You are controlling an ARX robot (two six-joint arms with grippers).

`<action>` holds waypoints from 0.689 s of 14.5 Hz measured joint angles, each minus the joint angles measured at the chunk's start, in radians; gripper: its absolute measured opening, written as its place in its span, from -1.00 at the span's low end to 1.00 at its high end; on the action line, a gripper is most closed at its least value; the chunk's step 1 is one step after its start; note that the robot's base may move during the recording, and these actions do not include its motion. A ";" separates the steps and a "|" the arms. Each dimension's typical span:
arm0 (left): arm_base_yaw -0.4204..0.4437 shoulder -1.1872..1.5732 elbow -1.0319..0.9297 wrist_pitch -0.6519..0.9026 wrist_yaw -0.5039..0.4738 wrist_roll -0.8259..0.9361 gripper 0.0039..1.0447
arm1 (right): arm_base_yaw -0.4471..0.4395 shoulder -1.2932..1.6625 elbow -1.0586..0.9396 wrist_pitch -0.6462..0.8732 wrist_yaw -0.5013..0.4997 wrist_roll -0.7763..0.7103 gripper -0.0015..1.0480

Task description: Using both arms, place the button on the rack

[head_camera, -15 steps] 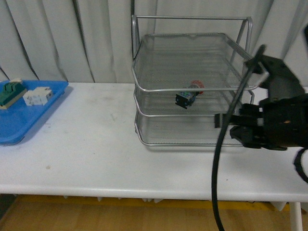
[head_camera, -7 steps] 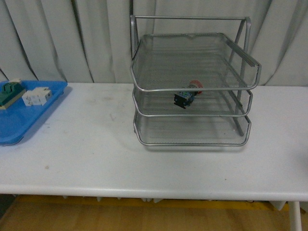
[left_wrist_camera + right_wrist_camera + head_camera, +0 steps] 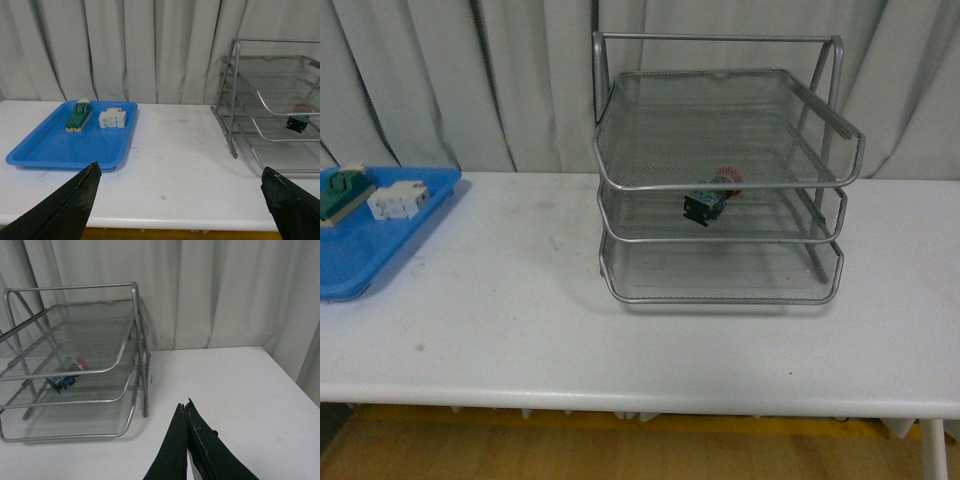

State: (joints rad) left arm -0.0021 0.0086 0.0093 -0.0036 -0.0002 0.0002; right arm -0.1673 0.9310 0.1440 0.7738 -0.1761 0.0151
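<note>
Red-capped, dark-bodied push-button switch point(image 3: 710, 198) lay on its side in the middle tier of the silver wire-mesh three-tier letter rack point(image 3: 720, 180).

Rested toward the centre of that tier, red cap pointing to about 1 o'clock in the front view. Stood on the white counter point(image 3: 520, 310), well apart from the flat blue plastic tray point(image 3: 360, 255) at 9 o'clock, which held a green-and-cream block point(image 3: 342, 192) beside a white blocky component point(image 3: 398, 200). Left fingers point(image 3: 75, 210) spread wide, released, grasping nothing. Right fingers point(image 3: 185, 450) pressed together, clenched on nothing, above bare counter at 3 o'clock of the rack.
</note>
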 joint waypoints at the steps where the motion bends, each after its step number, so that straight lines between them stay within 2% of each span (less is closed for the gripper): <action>1: 0.000 0.000 0.000 0.000 0.000 0.000 0.88 | 0.019 -0.056 -0.024 -0.026 0.028 -0.006 -0.96; 4: 0.000 0.000 0.000 0.000 0.000 0.000 0.88 | 0.067 -0.189 -0.075 -0.111 0.071 -0.009 -0.96; 5: 0.000 0.000 0.000 0.000 0.000 0.000 0.88 | 0.094 -0.237 -0.085 -0.146 0.113 -0.010 -0.96; 6: 0.000 0.000 0.000 0.000 0.000 0.000 0.88 | 0.159 -0.242 -0.119 -0.092 0.165 -0.009 -0.96; 10: 0.000 0.000 0.000 0.000 0.000 0.000 0.88 | 0.172 -0.424 -0.133 -0.273 0.173 -0.010 -0.96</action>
State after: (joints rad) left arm -0.0021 0.0086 0.0093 -0.0036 -0.0002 0.0002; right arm 0.0051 0.5068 0.0113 0.5007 -0.0029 0.0048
